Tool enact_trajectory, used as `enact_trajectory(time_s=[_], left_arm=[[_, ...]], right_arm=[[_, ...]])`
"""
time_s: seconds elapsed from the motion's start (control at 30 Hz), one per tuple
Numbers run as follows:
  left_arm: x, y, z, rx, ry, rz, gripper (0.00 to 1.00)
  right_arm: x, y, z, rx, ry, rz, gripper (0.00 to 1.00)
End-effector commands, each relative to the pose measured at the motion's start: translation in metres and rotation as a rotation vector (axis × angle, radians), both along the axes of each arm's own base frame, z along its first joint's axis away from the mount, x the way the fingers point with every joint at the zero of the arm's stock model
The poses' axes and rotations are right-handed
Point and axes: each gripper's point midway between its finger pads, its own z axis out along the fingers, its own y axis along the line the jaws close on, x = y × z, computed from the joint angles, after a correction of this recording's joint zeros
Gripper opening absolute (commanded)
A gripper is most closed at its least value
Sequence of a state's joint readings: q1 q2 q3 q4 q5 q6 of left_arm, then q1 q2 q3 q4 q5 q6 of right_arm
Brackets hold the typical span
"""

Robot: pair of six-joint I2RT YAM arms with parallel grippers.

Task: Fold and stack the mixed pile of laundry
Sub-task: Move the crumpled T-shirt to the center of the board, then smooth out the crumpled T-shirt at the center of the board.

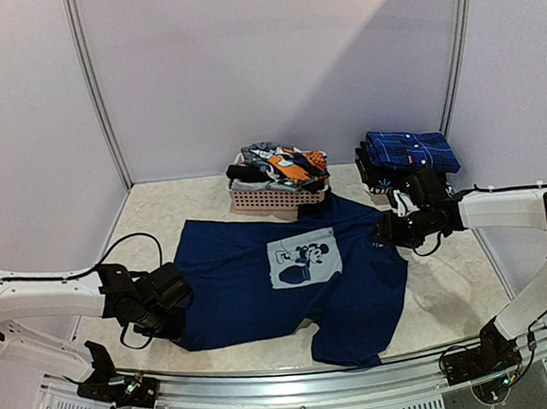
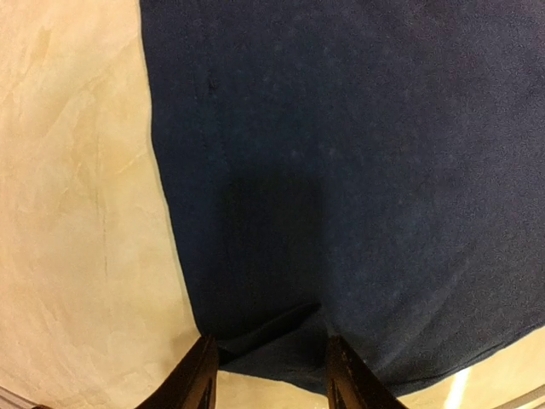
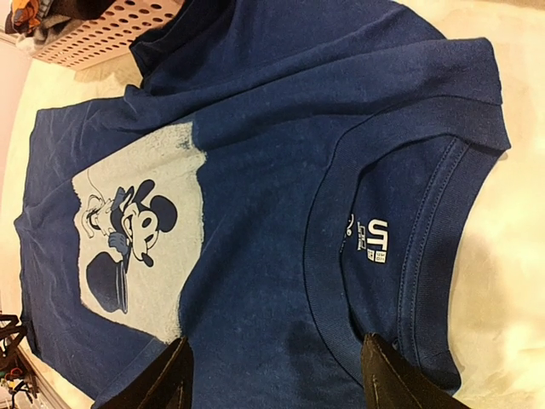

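Two arms reach in from the sides of the top view toward a navy T-shirt (image 1: pixel 289 279) spread flat on the pale table (image 1: pixel 450 285) at the centre of the frame. Its pale cartoon print (image 1: pixel 303 259) faces up. The left gripper (image 1: pixel 172 302) sits at the shirt's left edge, low in the frame. In its wrist view the two dark fingers (image 2: pixel 200 379) stand apart at the bottom edge, with a small fold of the shirt's hem lying between them and the cloth (image 2: pixel 358 170) filling most of the picture. We read these jaws as parted, not pinching the fabric.

The right gripper (image 1: pixel 384 229) hovers at the shirt's right edge. Its wrist view shows the fingers (image 3: pixel 170 383) spread wide at the bottom of the frame, above the ribbed collar (image 3: pixel 409 230) and a white neck label (image 3: pixel 372 239), with nothing clamped between them. The print (image 3: pixel 136 239) lies at the left of that view.

Behind the shirt, at upper centre of the top view, a pink basket (image 1: pixel 273 200) holds the remaining laundry pile (image 1: pixel 285 166), orange and striped pieces among it. To the upper right lies a folded blue checked garment (image 1: pixel 411 151) on top of dark ones.
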State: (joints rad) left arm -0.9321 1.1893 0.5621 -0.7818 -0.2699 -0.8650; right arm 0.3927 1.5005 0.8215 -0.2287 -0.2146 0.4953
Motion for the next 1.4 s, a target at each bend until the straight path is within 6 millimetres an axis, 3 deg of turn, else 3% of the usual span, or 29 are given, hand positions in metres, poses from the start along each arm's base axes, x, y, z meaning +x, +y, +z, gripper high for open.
enact_trajectory(time_s=[0.0, 0.33, 0.57, 0.73, 0.87, 1.1, 1.37], left_arm=[[0.005, -0.013, 0.001, -0.021, -0.026, -0.023, 0.43], [0.009, -0.021, 0.022, 0.010, -0.076, -0.046, 0.43], [0.005, -0.016, 0.009, 0.062, -0.046, -0.047, 0.41], [0.002, -0.015, 0.001, 0.052, -0.044, -0.041, 0.29], [0.004, -0.014, 0.002, 0.047, -0.064, -0.033, 0.02], [0.012, -0.001, 0.016, -0.003, -0.179, 0.030, 0.00], [0.019, -0.001, 0.010, -0.096, -0.273, 0.065, 0.00]], right_arm=[[0.000, 0.000, 0.004, -0.002, -0.024, -0.007, 0.68], [0.000, -0.001, 0.000, -0.009, -0.019, -0.007, 0.68], [-0.001, -0.002, -0.005, -0.016, -0.005, -0.007, 0.68], [-0.003, -0.004, -0.002, -0.020, -0.009, -0.011, 0.68], [-0.006, -0.006, -0.002, -0.021, -0.009, -0.018, 0.68], [-0.027, -0.015, -0.006, -0.048, 0.034, -0.060, 0.68], [-0.065, -0.014, -0.003, -0.033, 0.135, -0.051, 0.70]])
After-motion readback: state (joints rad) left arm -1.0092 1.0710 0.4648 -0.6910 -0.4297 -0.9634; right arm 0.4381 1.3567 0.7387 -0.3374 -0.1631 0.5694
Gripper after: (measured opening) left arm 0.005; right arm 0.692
